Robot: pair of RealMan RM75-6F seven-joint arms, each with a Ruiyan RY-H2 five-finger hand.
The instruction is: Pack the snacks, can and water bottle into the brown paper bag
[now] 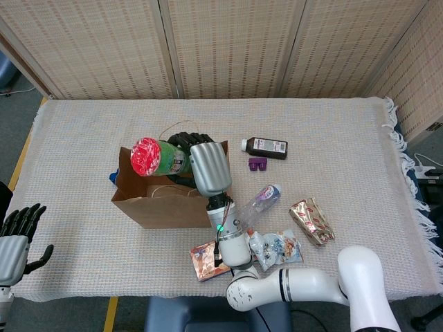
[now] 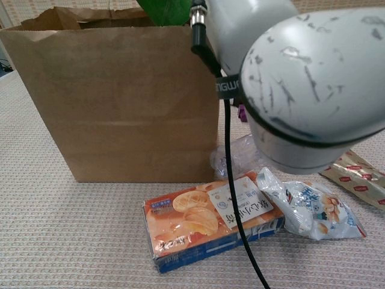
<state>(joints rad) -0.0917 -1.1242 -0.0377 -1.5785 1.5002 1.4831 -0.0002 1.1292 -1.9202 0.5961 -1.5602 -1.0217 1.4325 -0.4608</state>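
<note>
Green can (image 1: 158,157) with red lid gripped by right hand (image 1: 201,164), held on its side above open mouth of brown paper bag (image 1: 149,204); so placed, by judgement, for release into bag. Water bottle (image 1: 256,205) laid just right of bag; orange snack box (image 2: 210,219), clear snack packet (image 2: 313,209), foil packet (image 1: 311,221) left on tablecloth (image 1: 83,138), not yet packed. Left hand (image 1: 15,235) kept idle at table's near-left edge, fingers apart, nothing held.
</note>
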